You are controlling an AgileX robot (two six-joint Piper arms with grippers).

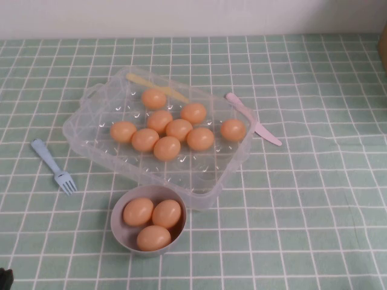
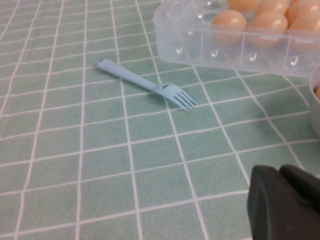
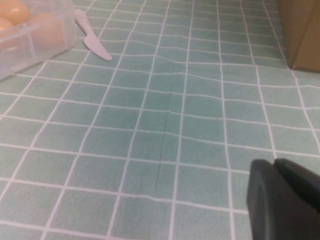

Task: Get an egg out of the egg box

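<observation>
Tablecloth [image 1: 302, 181] green checked, white wall behind; left claw [image 2: 285, 205], right claw [image 3: 285, 200] low, both shut and empty.

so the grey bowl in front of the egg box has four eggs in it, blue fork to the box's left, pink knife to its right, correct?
Not quite: the high view shows three eggs in the grey bowl, not four. The rest holds: the bowl sits in front of the egg box, blue fork left, pink knife right. Both grippers are parked off to the sides.
</observation>
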